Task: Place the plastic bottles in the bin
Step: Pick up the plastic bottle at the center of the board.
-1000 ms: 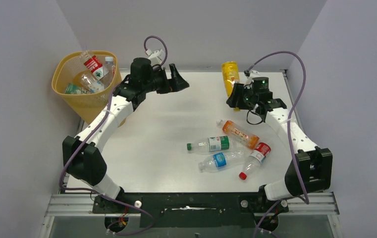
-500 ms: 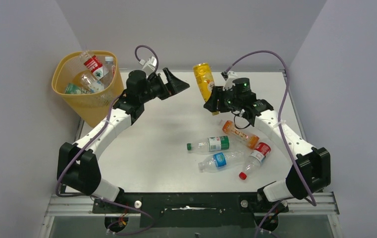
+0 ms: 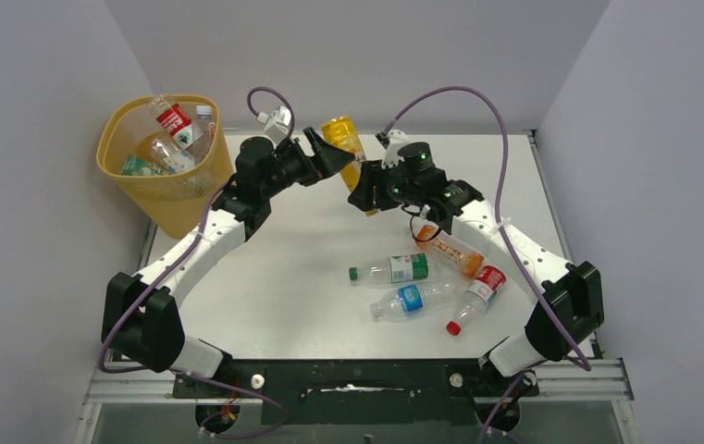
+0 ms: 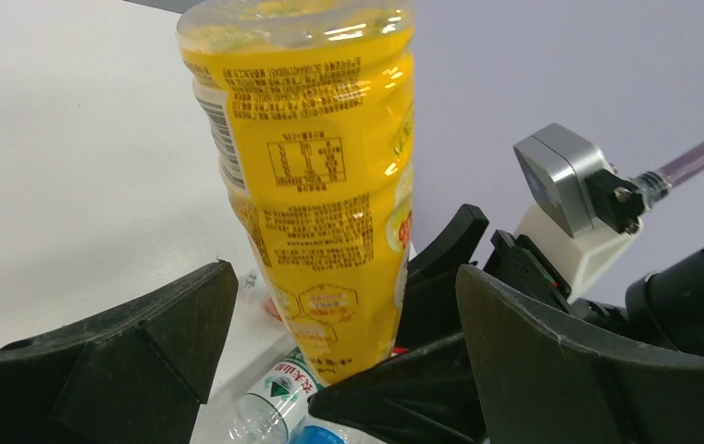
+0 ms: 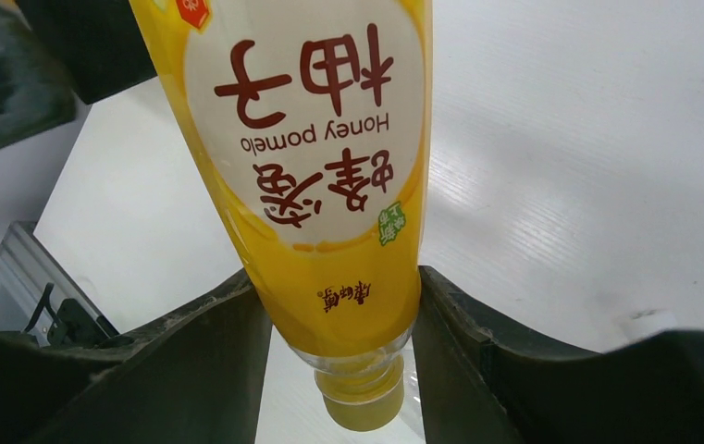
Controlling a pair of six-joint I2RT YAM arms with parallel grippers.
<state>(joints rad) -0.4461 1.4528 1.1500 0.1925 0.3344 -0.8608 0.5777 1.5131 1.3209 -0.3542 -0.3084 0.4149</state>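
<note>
1. Four plastic bottles lie loose on the white table (image 3: 274, 268) by the right arm: a red-capped one (image 3: 475, 296), a blue-labelled one (image 3: 413, 300), a green-capped one (image 3: 394, 269) and an orange one (image 3: 450, 250).
2. Farther back and raised, the right gripper (image 5: 339, 310) clamps a yellow bottle (image 3: 342, 139) near its neck, cap downward.
3. The left gripper (image 4: 340, 287) stands with fingers spread wide either side of that bottle; contact cannot be told.
4. At the far-left corner, the yellow-orange bin (image 3: 165, 196) holds several bottles.

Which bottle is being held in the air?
The yellow bottle, gripped cap-down by the right end effector; the rest lie on the table or in the bin.
</note>
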